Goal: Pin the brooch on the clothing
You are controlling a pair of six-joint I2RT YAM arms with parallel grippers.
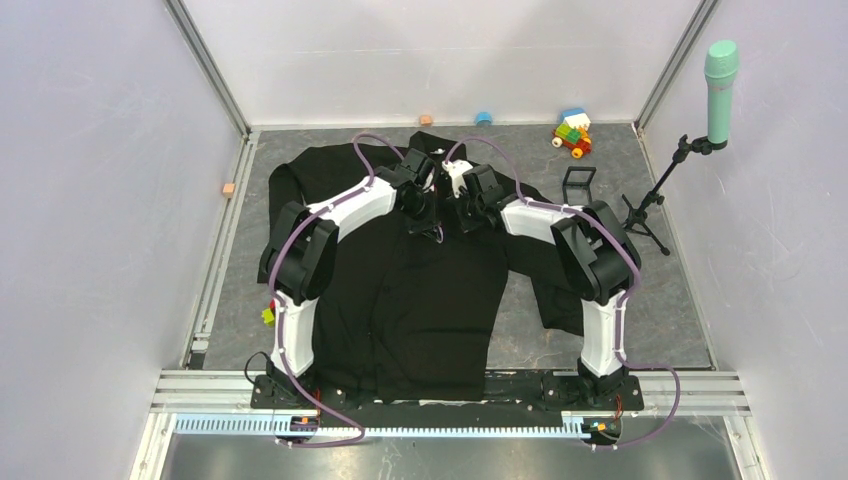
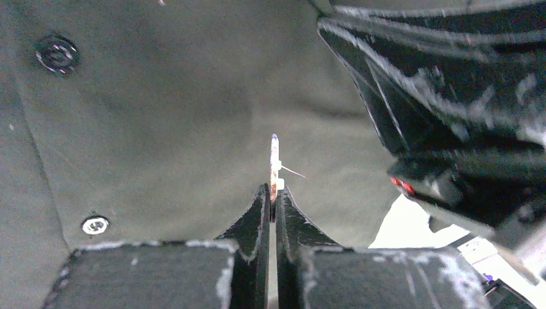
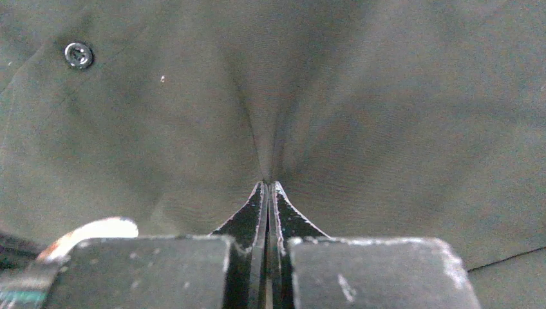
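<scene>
Your left gripper [image 2: 272,193] was pinched nearly closed on the brooch [image 2: 274,164]. In the left wrist view the brooch was edge-on, a thin pale sliver standing up from the fingertips toward 12 o'clock. A fine wire stuck out of it toward 3 o'clock, probably the pin, though the view is too blurred to be sure. Whether the brooch tip touched the cloth, can't tell.

Your right gripper [image 3: 269,187] was clamped tight on a fold of the shirt [image 1: 430,300]. The cloth puckered into the fingertips and creases fanned out toward 12 o'clock. A button [image 3: 78,55] sat at 10 o'clock in the right wrist view.

From the top camera the shirt lay flat on the mat [image 1: 650,300], collar at 12 o'clock and hem at 6 o'clock by the arm bases. Both grippers met just below the collar, near the placket, tips close together. The left wrist view had the other arm's black body filling 2 o'clock, plus a button [image 2: 56,53] at 10 o'clock and a snap [image 2: 94,224] at 8 o'clock.

Off the shirt: a frame box [image 1: 578,185] at 2 o'clock, toy blocks [image 1: 572,133] beyond it, and a mic [image 1: 720,75] on a stand at the right wall.
</scene>
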